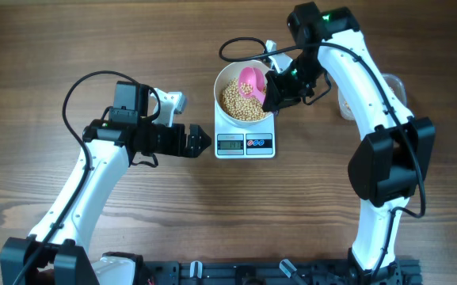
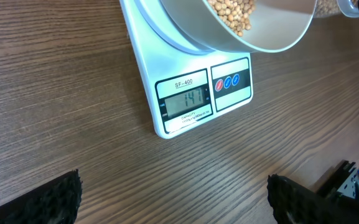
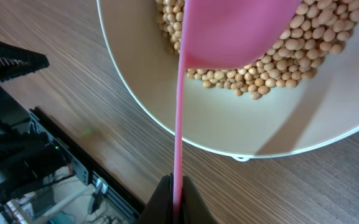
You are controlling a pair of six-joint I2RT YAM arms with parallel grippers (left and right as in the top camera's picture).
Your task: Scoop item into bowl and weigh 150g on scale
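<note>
Beans (image 1: 241,101): small, round, pale tan, heaped in deep glossy white bowl (image 1: 226,75) atop white rectangular scale (image 1: 245,144), at 9 o'clock of right gripper (image 3: 177,194), which is pressed tight on the thin handle of a pink plastic scoop (image 1: 251,79). Left gripper (image 1: 200,141): spread wide, empty, at scale's 9 o'clock. Wood-grain table (image 1: 93,47).

Left arm (image 1: 93,178) and right arm (image 1: 367,87): white tubular links, black joint housings, looping black cables (image 1: 73,87). Left claw (image 1: 200,141) and right claw (image 1: 272,96) are black.
</note>
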